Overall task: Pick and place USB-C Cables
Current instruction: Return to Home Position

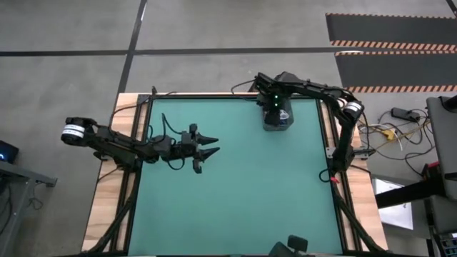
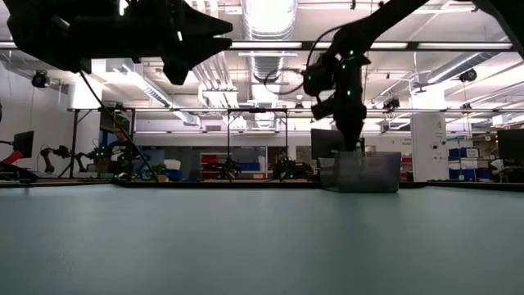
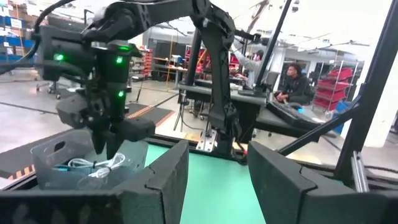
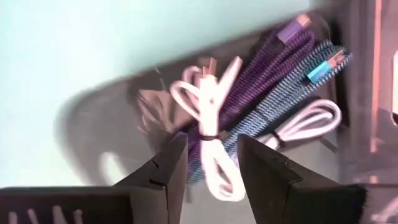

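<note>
A clear bin [image 1: 279, 121] stands on the green table near its far edge. My right gripper [image 4: 211, 155] points down into it, open, with a finger on each side of the white cable [image 4: 208, 118]. Beside the white cable on the bin's floor lie a dark purple braided cable [image 4: 261, 74], a teal-blue one [image 4: 292, 93] and a light grey one [image 4: 308, 121]. No black cable shows. In the low view my right gripper [image 2: 354, 135] dips into the bin [image 2: 360, 174]. My left gripper [image 1: 214, 145] hangs open and empty above the table's left half.
The bin's clear walls [image 4: 357, 74] close in around my right fingers. The green table top [image 1: 250, 193] lies bare between the two arms. A dark thing [image 1: 289, 246] sits at the near edge. People sit at benches in the room beyond the table [image 3: 292, 84].
</note>
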Robot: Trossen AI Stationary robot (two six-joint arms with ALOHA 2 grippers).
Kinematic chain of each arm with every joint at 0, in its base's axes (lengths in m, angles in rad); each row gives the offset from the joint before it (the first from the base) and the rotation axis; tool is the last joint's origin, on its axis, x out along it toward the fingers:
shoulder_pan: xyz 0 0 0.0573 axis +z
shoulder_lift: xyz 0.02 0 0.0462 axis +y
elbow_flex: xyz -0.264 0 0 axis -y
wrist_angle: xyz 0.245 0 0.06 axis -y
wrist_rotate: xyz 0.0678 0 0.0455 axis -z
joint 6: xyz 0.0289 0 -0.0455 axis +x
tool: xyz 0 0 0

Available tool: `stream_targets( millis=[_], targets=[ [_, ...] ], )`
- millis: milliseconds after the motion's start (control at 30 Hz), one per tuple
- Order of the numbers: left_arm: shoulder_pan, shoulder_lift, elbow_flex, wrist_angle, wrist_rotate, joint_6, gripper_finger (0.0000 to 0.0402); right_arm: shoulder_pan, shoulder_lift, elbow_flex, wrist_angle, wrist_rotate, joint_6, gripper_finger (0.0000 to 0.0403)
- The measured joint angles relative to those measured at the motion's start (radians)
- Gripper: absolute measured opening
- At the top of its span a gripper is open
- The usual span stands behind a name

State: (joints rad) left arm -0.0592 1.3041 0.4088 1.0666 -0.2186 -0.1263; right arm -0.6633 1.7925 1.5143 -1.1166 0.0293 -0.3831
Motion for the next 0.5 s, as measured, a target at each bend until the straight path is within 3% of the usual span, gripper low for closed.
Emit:
stream_targets(
  millis=[233,500],
  targets=[
    [-0.002,-0.096,-0.003,-0.066,0.029,0.001,0.0135,0.074,-0.139,-0.064,0.104,-0.191,0.072,0.0114],
    [-0.002,-0.286,-0.004,-0.386,0.042,0.019,0.0054,0.264,-0.362,-0.296,0.450,-0.218,0.104,0.0092]
  ],
)
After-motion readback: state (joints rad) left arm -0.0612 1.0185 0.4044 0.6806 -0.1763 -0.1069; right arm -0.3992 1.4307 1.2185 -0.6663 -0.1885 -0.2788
